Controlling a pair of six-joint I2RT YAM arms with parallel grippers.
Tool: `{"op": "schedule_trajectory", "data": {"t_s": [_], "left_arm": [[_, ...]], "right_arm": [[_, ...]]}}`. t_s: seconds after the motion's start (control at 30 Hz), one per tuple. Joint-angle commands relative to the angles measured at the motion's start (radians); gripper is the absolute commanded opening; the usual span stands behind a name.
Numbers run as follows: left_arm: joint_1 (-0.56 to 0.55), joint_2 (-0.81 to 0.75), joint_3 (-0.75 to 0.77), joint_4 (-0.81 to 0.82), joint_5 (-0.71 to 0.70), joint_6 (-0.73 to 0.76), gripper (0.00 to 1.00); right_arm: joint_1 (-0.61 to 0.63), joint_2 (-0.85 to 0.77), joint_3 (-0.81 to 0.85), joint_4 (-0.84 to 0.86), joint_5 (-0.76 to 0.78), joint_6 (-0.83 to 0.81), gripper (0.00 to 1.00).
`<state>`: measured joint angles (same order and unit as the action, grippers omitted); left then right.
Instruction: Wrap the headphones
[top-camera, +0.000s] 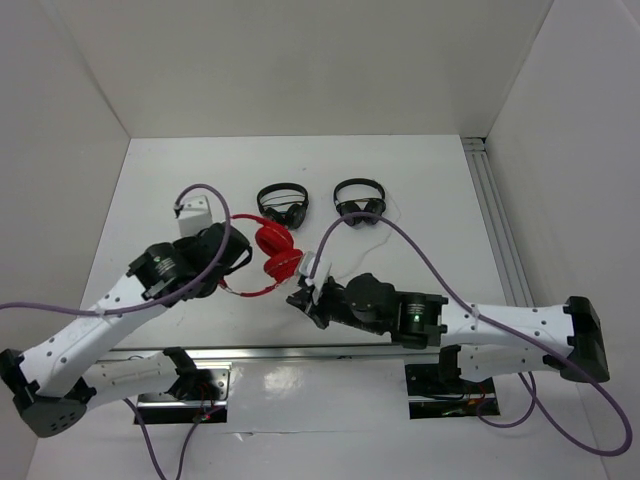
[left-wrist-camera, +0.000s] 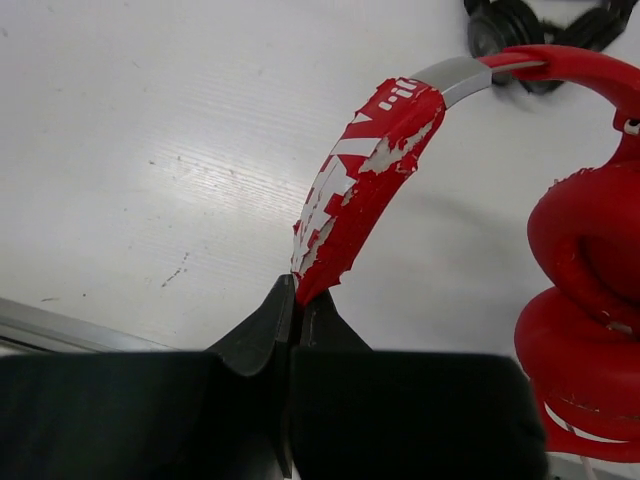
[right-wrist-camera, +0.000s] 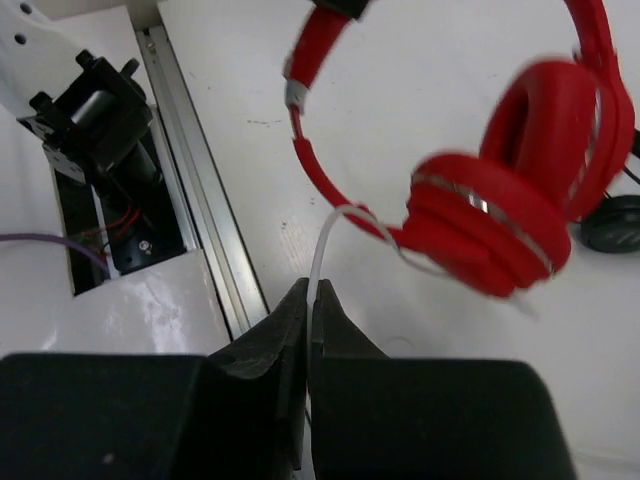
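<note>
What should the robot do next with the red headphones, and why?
Probably swing the right pincer around the cups, winding the cable on. The left pincer clamps the headphones by their band, and the right one pinches the white cable, which looks barely wrapped.

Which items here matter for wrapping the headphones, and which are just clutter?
In the job:
- red headphones, headband clamped in the left pincer
- white cable, pinched in the right pincer

Lying about:
- left black pair, far side, untouched
- right black pair, far side, untouched
</note>
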<state>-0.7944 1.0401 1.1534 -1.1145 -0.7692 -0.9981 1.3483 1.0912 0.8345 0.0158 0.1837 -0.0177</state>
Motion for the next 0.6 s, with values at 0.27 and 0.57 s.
{"op": "schedule_trajectory", "data": {"t_s": [0.27,0.57], "left_arm": [[0.086,-0.052,0.221,-0.248,-0.245,-0.071,0.0],[0.086,0.009,0.118,-0.006,-0.084,0.294,0.0]], "right_arm": [[0.017,-0.128,0.035,-0.178,0.339,0.101,0.04],[0.017,-0.142,0.106,-0.237,0.531,0.069,0.04]]}}
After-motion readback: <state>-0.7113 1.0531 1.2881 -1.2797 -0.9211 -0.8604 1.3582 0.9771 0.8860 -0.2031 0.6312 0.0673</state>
